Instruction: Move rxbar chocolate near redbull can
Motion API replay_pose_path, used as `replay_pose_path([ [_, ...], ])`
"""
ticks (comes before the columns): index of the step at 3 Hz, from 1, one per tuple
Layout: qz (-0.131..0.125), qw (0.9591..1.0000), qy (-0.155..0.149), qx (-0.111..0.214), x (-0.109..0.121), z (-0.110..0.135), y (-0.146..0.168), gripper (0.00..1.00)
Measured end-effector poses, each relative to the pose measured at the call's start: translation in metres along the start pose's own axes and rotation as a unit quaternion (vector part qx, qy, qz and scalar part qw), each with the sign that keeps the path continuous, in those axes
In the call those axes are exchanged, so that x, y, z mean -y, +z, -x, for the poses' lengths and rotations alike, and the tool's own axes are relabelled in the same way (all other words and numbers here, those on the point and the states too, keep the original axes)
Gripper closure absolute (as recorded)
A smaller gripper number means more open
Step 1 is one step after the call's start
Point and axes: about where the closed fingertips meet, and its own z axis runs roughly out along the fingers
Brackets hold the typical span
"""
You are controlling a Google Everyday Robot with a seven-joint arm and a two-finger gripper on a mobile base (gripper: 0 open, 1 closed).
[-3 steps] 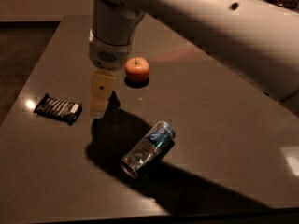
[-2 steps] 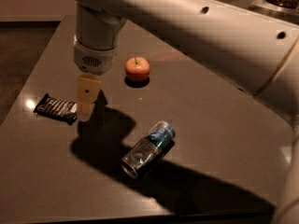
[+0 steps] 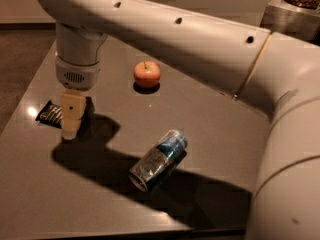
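The rxbar chocolate (image 3: 50, 114), a flat bar in a black wrapper, lies near the table's left edge, partly hidden behind my gripper. My gripper (image 3: 71, 129) hangs from the white arm right over the bar's right end, fingers pointing down. The redbull can (image 3: 158, 160), silver and blue, lies on its side in the middle front of the table, well to the right of the bar.
A red-yellow apple (image 3: 146, 74) stands at the back centre of the dark table (image 3: 210, 129). My big white arm (image 3: 200, 39) spans the upper right. A metal container (image 3: 295, 9) sits at the far right corner. The table's front edge is near the can.
My gripper has moved left and slightly toward the bar, from beside the apple to over the bar's right end. Bar, can and apple have not moved.
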Motion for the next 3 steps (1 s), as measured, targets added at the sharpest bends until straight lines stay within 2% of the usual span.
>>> replay_pose_path([
  [2,0.005,0.9999,-0.016,0.003,-0.007,0.028,0.028,0.0],
  [3,0.01,0.9998,-0.018,-0.005,-0.006,0.033,0.038,0.18],
])
